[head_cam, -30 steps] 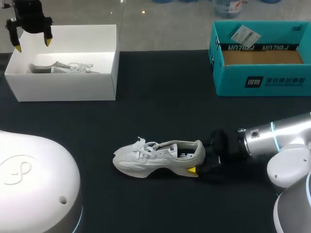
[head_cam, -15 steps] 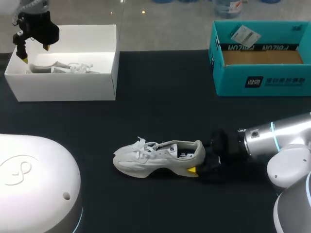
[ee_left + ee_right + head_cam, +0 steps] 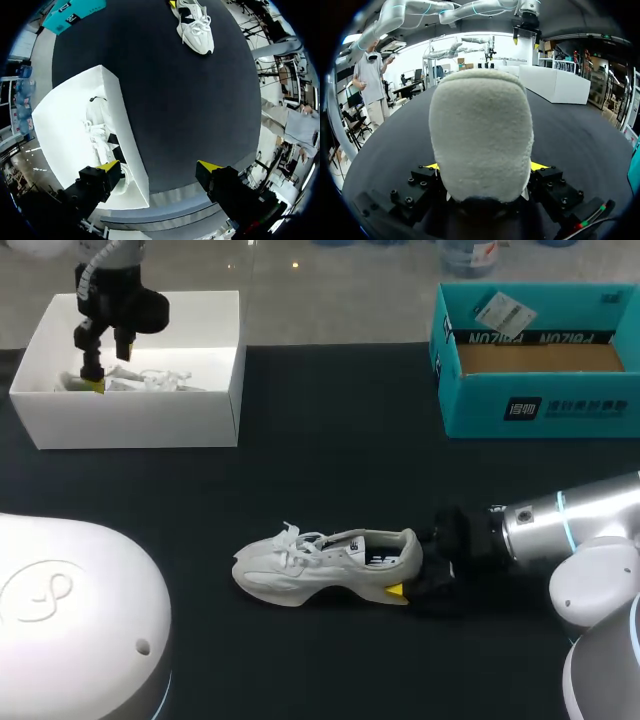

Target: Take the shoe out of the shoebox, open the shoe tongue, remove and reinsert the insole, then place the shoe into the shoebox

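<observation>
Since the earlier frames the left end effector point(image 3: 103, 365) has moved from the head view's upper-left corner to over the white shoebox point(image 3: 140, 420), above a second shoe point(image 3: 135, 378). One shoe point(image 3: 320, 565) lies lower centre on the bench point(image 3: 330, 440), heel clamped by the right end effector point(image 3: 412, 565); tongue, insole and return seem undone. The left wrist view shows the left arm's fingers point(image 3: 102, 175) spread wide, empty.

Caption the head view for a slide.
Right gripper holds the shoe by its heel; left gripper hangs over the second shoe in the white box.
</observation>
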### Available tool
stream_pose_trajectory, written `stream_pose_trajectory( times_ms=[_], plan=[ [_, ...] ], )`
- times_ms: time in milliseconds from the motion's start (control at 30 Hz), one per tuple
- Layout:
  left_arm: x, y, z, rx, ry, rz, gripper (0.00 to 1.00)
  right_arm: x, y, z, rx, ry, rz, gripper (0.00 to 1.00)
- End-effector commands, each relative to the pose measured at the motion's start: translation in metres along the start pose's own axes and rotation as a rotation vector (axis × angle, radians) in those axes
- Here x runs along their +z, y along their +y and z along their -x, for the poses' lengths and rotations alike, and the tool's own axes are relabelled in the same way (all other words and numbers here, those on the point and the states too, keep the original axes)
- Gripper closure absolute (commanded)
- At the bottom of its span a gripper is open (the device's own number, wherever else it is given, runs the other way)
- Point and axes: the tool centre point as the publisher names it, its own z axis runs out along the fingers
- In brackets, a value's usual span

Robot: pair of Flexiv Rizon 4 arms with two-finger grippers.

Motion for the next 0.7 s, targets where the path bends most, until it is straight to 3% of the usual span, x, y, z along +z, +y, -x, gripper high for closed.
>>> stream_pose_trajectory(
  times_ms=[33,333,700],
  plan=[
    [0.000,-0.033,-0.019,-0.585,0.105,-0.030,0.00,0.003,0.001,0.000,0.001,-0.001,-0.008,1.00],
    [0.002,-0.087,-0.054,-0.762,0.107,-0.073,0.00,0.003,0.001,0.000,0.001,-0.001,-0.008,1.00],
    [0.002,-0.087,-0.054,-0.762,0.107,-0.073,0.00,0.003,0.001,0.000,0.001,-0.001,-0.008,1.00]
  ],
)
